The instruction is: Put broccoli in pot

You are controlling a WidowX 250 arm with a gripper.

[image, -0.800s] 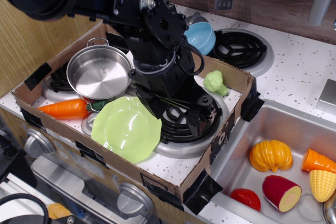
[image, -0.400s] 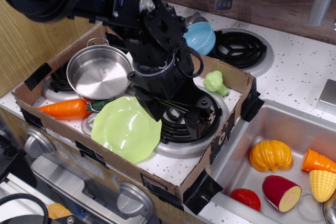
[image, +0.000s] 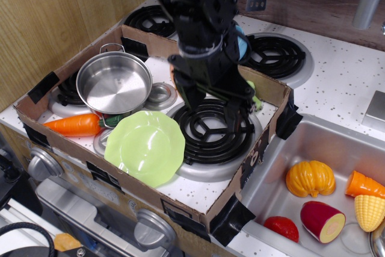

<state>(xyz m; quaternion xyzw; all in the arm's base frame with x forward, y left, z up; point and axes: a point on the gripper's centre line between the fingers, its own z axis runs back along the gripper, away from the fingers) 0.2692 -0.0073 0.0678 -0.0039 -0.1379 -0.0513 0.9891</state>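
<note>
Resting at the left of the cardboard tray (image: 274, 88), the pot (image: 113, 81) stood upright and empty, with the carrot (image: 75, 124) and the green plate (image: 145, 147) lying in front of it. To the right, the black arm reached down from the top edge and leaned toward the tray's right wall, its gripper (image: 210, 103) hanging above the large burner (image: 213, 130); two dark fingers seemed to stand apart with nothing between them, so the gripper was judged open. Only a sliver of the broccoli (image: 255, 102) showed behind the right finger, by the tray's back wall and well apart from the pot. As a small hollow plastic toy it was judged light, stiff and somewhat slippery; the lumpy head would offer a surer hold than the short stem.
</note>
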